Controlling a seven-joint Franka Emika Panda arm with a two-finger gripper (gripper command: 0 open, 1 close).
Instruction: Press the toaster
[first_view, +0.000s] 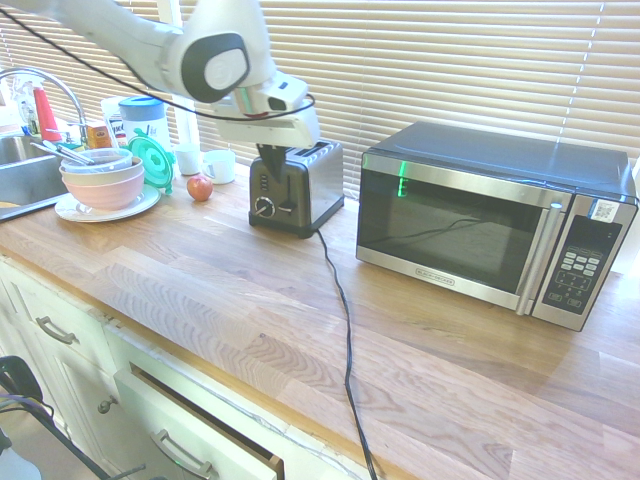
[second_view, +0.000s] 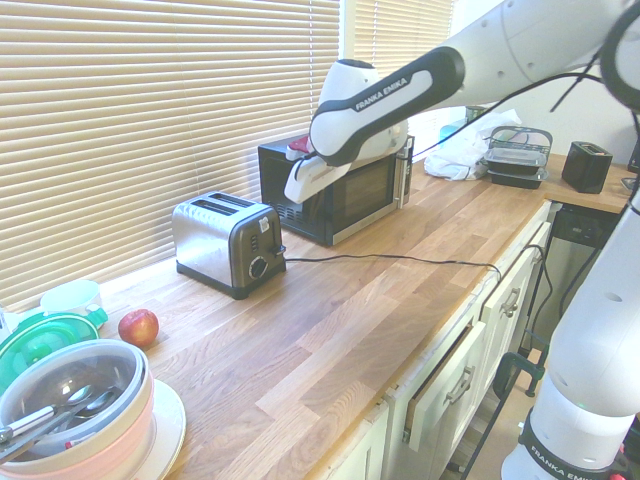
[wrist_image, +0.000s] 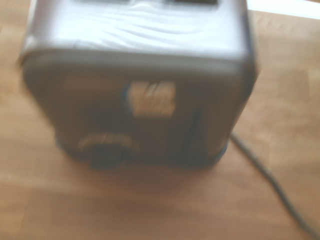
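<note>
Toaster (second_view: 228, 243) below jaws, apart, jaws closed

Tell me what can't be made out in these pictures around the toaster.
- Toaster lever: visible in the first exterior view, but too small in the second, blurred in the wrist view.
- Toaster front print: wrist view out of focus.
- Microwave: the arm partly hides it in the second exterior view.

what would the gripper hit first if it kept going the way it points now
Most likely the small brushed-steel toaster, at its black front: the shut gripper points steeply down above it, and the wrist view is filled by that front. Depth is unclear, so it may meet the wooden countertop instead.
</note>
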